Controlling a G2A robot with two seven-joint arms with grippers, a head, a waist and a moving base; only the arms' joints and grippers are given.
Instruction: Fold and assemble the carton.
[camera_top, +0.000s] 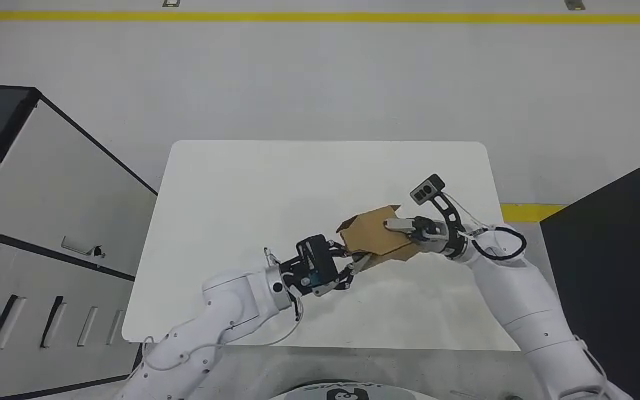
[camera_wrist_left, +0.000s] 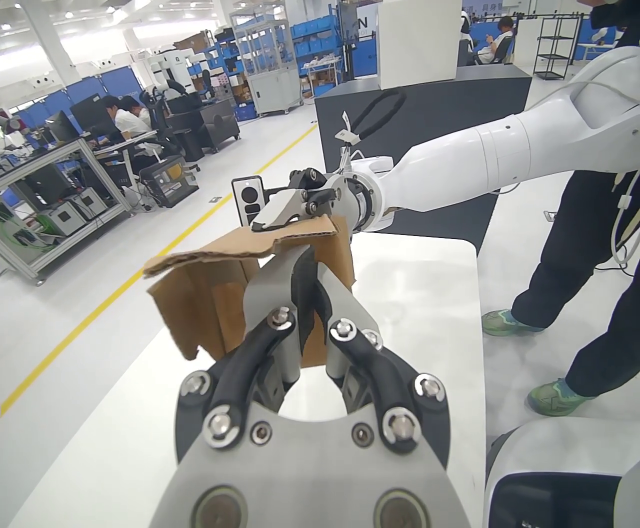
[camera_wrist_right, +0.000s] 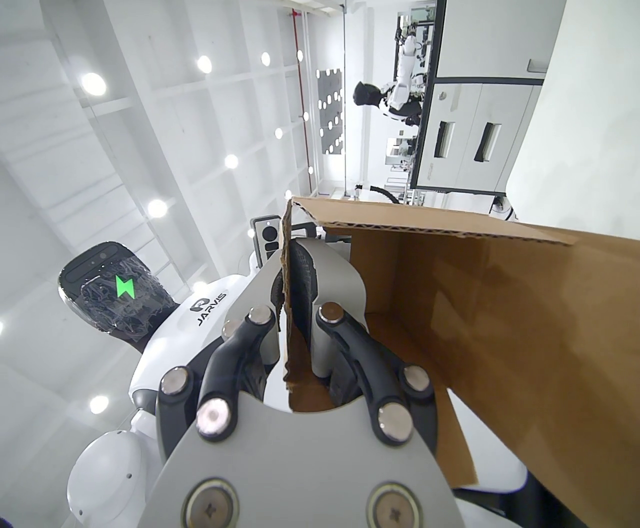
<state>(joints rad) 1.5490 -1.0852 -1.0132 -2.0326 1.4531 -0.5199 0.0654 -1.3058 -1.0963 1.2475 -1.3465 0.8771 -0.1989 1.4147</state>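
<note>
Carton (camera_top: 378, 235) hangs half-opened over the table (camera_top: 230, 200), its long axis running from one gripper to the other. The right gripper (camera_wrist_right: 290, 265) is clamped on a flap edge at the carton's right end. The left gripper (camera_wrist_left: 295, 260) meets the near left wall, likely nearer the loose flaps; its grasp cannot be told.

top camera looks straight down on table (camera_top: 250, 200); wrist cameras close, facing each other, share carton (camera_top: 380, 232)
</note>
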